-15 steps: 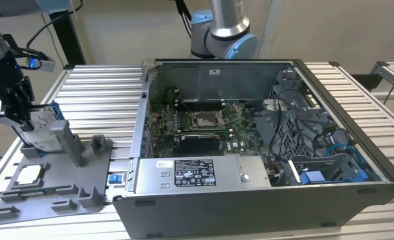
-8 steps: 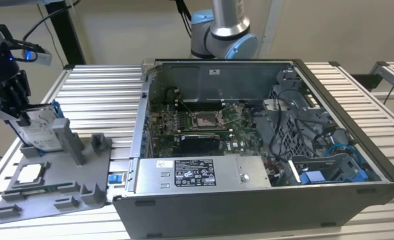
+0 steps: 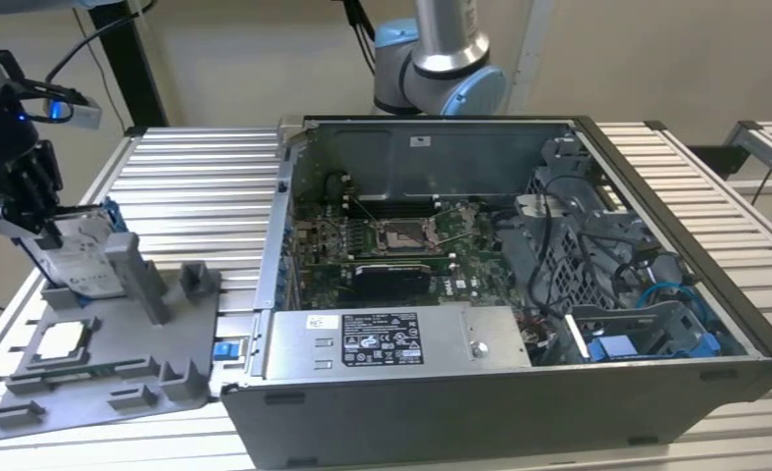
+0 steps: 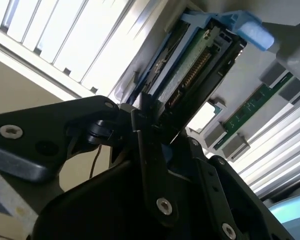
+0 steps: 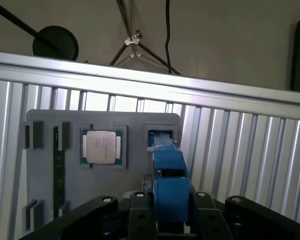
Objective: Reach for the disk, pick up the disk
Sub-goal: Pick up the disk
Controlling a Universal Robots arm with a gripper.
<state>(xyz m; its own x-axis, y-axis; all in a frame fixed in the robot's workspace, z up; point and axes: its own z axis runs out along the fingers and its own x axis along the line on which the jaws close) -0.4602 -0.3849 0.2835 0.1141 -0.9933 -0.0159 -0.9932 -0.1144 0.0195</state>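
Observation:
The disk [image 3: 79, 257] stands tilted on edge at the back of the grey holder plate [image 3: 124, 385], at the exterior view's left. Its white label faces out and a blue bracket runs along its edge. My gripper [image 3: 48, 232] comes down on its upper end, black fingers on either side, shut on it. In the first wrist view the disk's blue edge [image 5: 169, 175] runs from its slot in the plate up between my gripper's [image 5: 170, 212] links. In the second wrist view the disk's underside [image 4: 190, 75] shows a green board, with my gripper [image 4: 151, 125] clamped at its end.
A white-topped chip [image 3: 65, 340] [image 5: 101, 146] sits in the holder plate beside the disk's slot, and a memory stick [image 5: 58, 165] lies further over. An open computer case [image 3: 490, 294] with a long grey box [image 3: 399, 339] stands at the exterior view's right. A second arm's base [image 3: 438, 69] is behind the case.

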